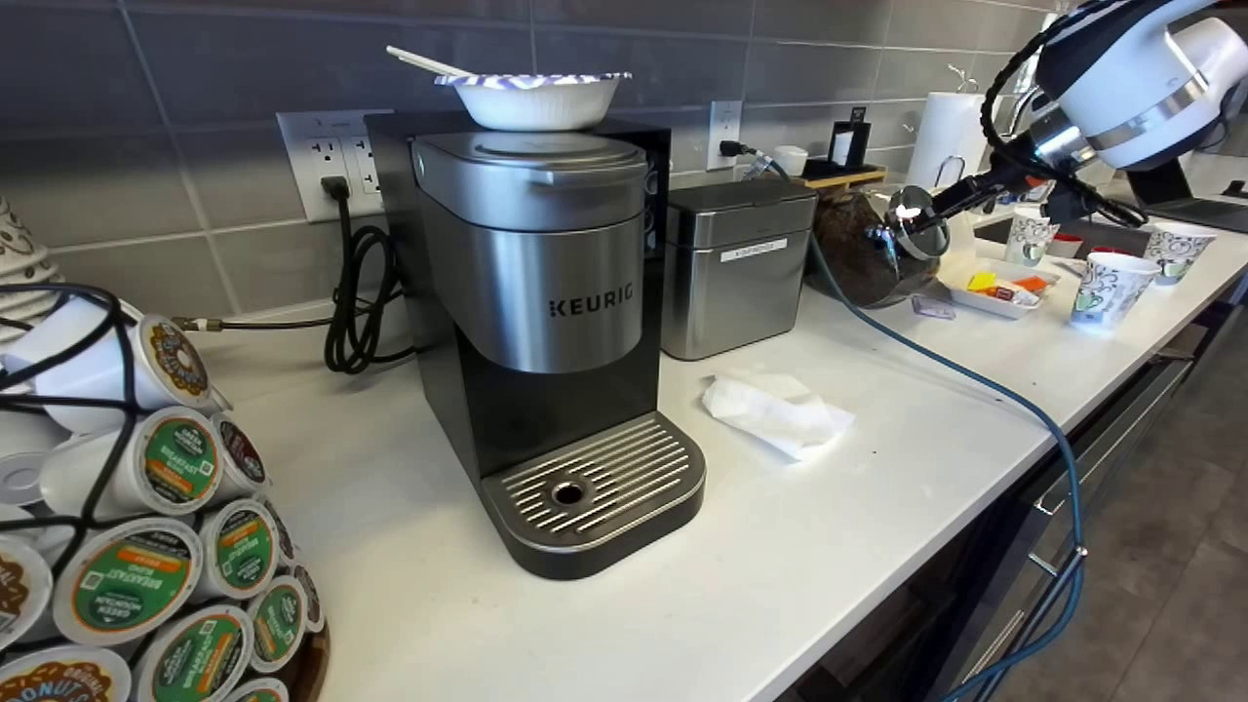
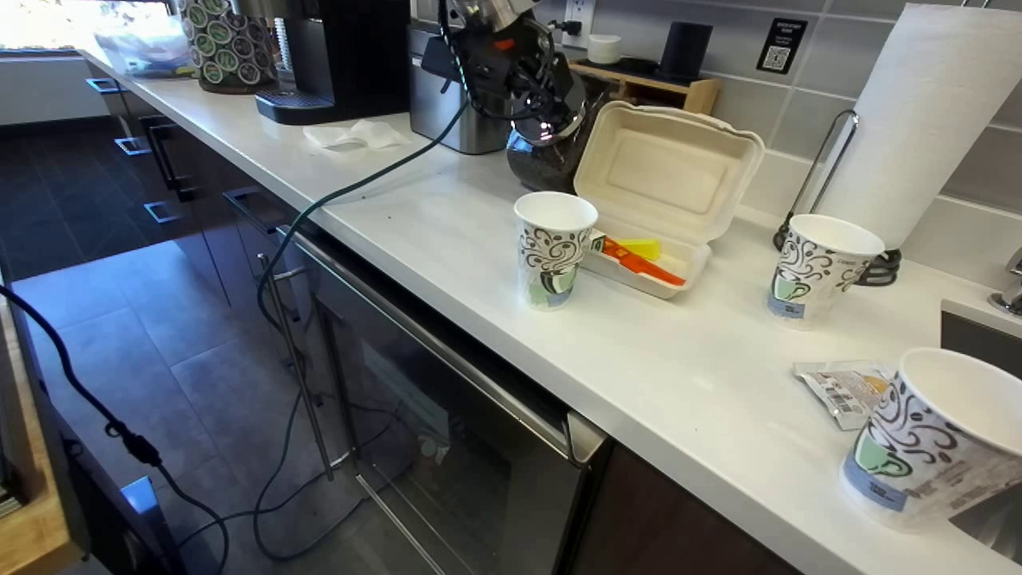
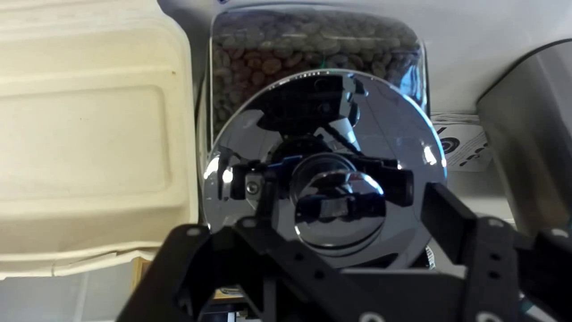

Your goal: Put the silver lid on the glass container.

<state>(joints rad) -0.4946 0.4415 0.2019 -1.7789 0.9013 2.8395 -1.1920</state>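
Observation:
The silver lid is a mirror-like disc with a round knob. It lies over the slanted mouth of the glass container, which holds brown beans. Lid and container also show in an exterior view; I cannot tell whether the lid is fully seated. My gripper is open, its fingers on either side of the knob with a gap visible on the right. The gripper is at the lid in both exterior views, where its fingertips are hard to make out.
A metal box stands on one side of the container, an open takeout box on the other. Paper cups stand nearby. A blue cable crosses the counter. A coffee maker and a napkin are farther along.

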